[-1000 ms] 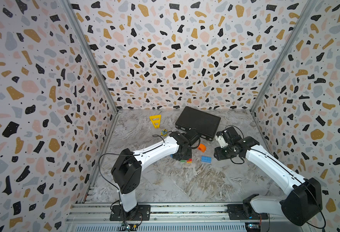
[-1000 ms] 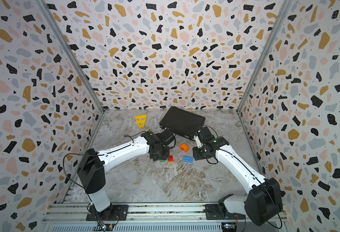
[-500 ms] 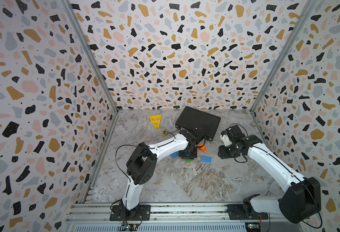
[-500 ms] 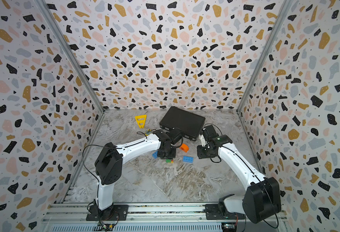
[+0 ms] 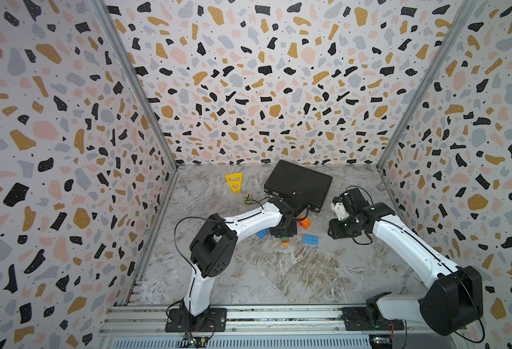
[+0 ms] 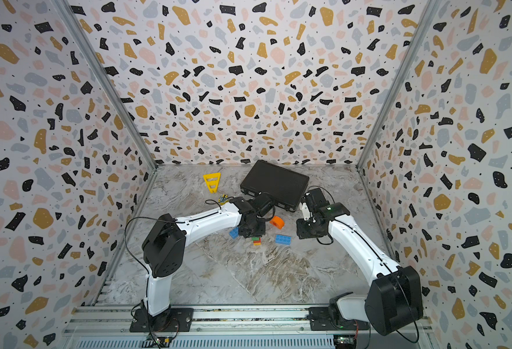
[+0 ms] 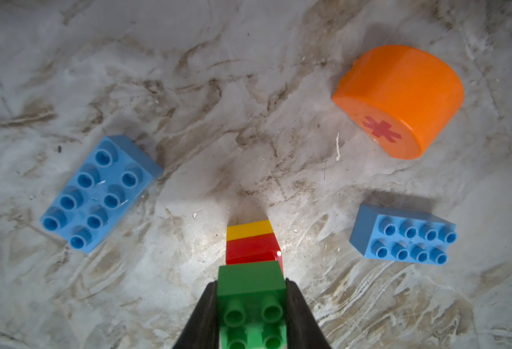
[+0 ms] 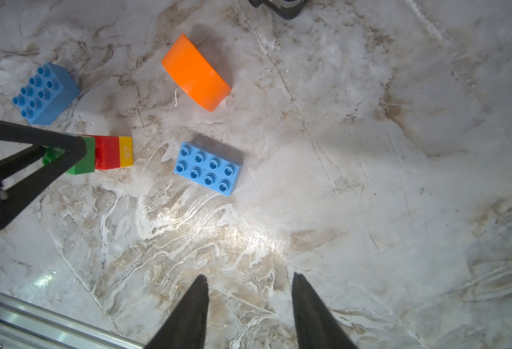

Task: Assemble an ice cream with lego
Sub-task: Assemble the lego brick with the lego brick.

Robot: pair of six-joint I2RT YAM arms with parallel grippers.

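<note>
The left end effector (image 7: 251, 284) has swung in, clenched on the green top of the brick stem (image 7: 253, 247) at the tabletop (image 7: 248, 121), and the right end effector (image 8: 249, 276), released and empty, has backed off, so the blue bricks (image 7: 97, 193) and orange dome (image 7: 399, 99) look next.

Green-red-yellow stem (image 7: 253, 256) upright; blue bricks (image 7: 97, 193) (image 7: 404, 238), orange dome (image 7: 399, 99) loose.

Left arm (image 5: 248, 219) stretched forward, left gripper (image 7: 251, 284) clamped on brick stack (image 7: 253, 247); right arm (image 5: 406, 241) bent, right gripper (image 8: 250, 276) parted.
</note>
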